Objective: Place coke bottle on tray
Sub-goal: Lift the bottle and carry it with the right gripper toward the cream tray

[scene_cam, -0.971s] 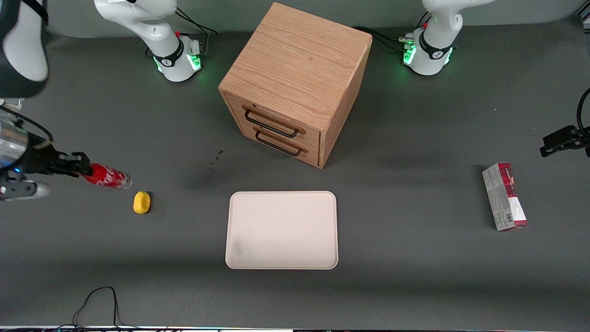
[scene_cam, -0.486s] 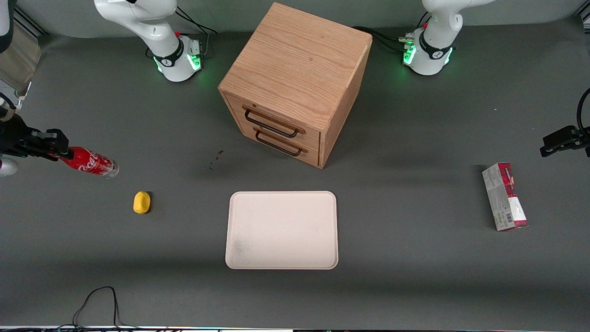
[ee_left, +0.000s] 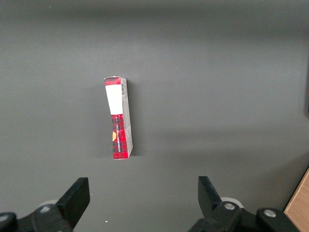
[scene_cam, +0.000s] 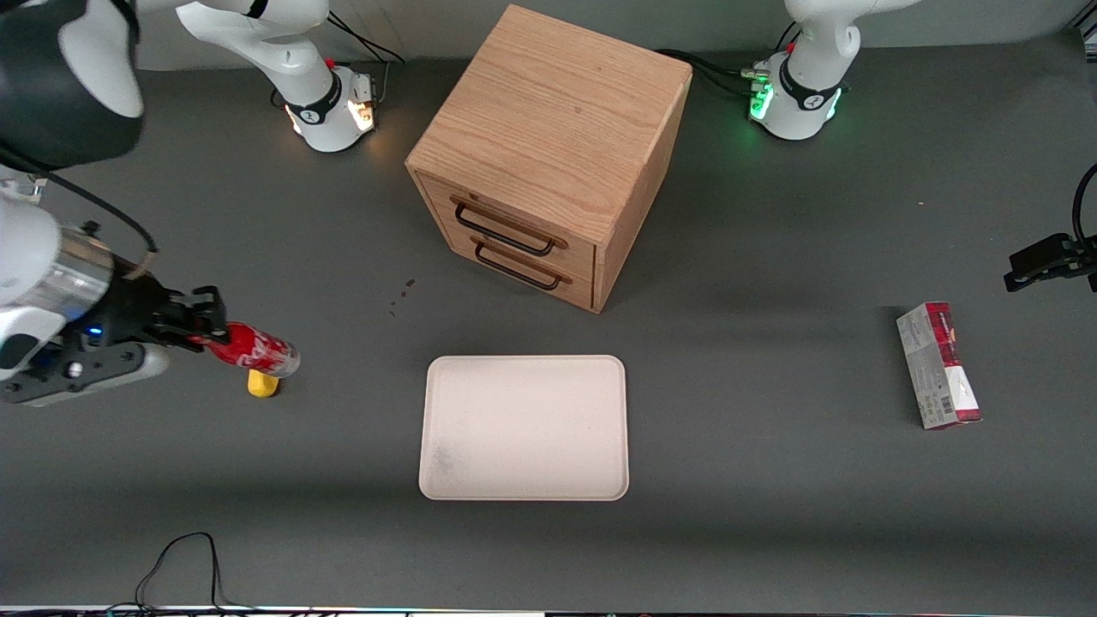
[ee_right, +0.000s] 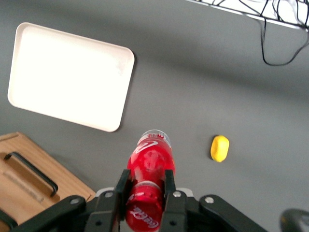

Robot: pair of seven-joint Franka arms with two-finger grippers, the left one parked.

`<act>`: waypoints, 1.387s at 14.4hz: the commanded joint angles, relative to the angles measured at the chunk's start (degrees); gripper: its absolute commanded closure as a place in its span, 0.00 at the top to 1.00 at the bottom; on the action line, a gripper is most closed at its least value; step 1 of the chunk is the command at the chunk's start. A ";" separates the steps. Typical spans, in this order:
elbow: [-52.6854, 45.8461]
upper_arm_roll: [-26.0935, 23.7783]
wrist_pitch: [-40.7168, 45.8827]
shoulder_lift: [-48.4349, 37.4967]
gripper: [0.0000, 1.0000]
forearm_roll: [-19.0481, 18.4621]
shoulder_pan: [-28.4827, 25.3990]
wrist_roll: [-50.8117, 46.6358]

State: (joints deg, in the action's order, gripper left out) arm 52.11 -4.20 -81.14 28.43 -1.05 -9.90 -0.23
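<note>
My right gripper (scene_cam: pixel 204 330) is shut on the cap end of the coke bottle (scene_cam: pixel 254 350) and holds it above the table at the working arm's end. The bottle's clear base points down at the table. In the right wrist view the two fingers (ee_right: pixel 120 186) clamp the red cap and neck of the bottle (ee_right: pixel 150 164), with the tray (ee_right: pixel 67 75) lying flat on the table below. The cream tray has nothing on it.
A small yellow oval lump (scene_cam: pixel 261 385) lies on the table off to the side of the bottle's base, also seen in the right wrist view (ee_right: pixel 219 148). A wooden two-drawer cabinet (scene_cam: pixel 548 154) stands farther from the front camera than the tray. A red-and-grey carton (scene_cam: pixel 938 365) lies toward the parked arm's end.
The gripper has carried the bottle from the table's edge toward the tray, so that the bottle's base now hangs to the side of the yellow lump.
</note>
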 commanded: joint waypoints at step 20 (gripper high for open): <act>-5.00 0.51 -23.26 22.27 0.00 -4.31 -10.84 -14.72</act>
State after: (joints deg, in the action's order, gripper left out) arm 50.06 -3.37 -103.47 48.22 -4.49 -20.66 -14.21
